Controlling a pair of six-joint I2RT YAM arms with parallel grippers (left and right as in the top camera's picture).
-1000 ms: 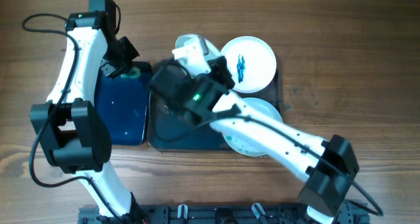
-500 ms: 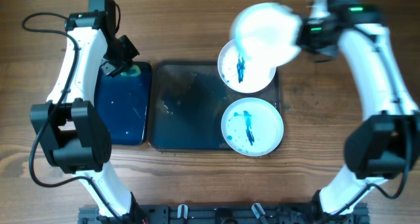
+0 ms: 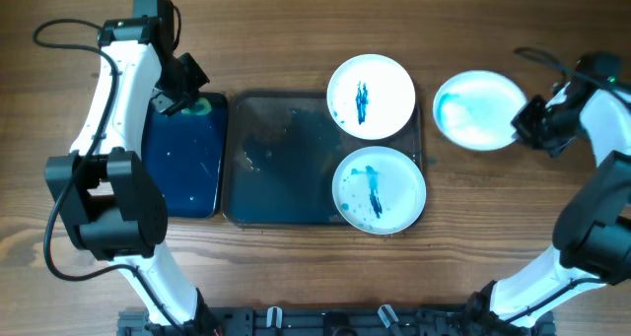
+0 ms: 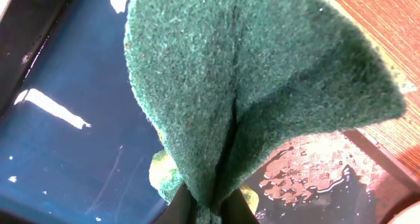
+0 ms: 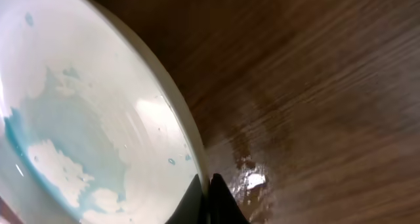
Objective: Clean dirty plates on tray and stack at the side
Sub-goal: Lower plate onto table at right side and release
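I've swung the plate (image 3: pixel 478 109) off the tray (image 3: pixel 286 173); right claw (image 3: pixel 525 129) clenches its rim, left claw (image 3: pixel 185 98) clamps the sponge (image 4: pixel 249 86). Next, I'd lower and release.

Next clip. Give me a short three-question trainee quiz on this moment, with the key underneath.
1. How many dirty plates lie on the large tray?
2. The left pincer holds: A) a plate B) the green sponge C) nothing.
3. True or false: the right pincer holds the third plate above the large tray.
Key: 1. Two, the far plate and the near plate. 2. B. 3. False: it is off the tray's right side, over the wooden table.
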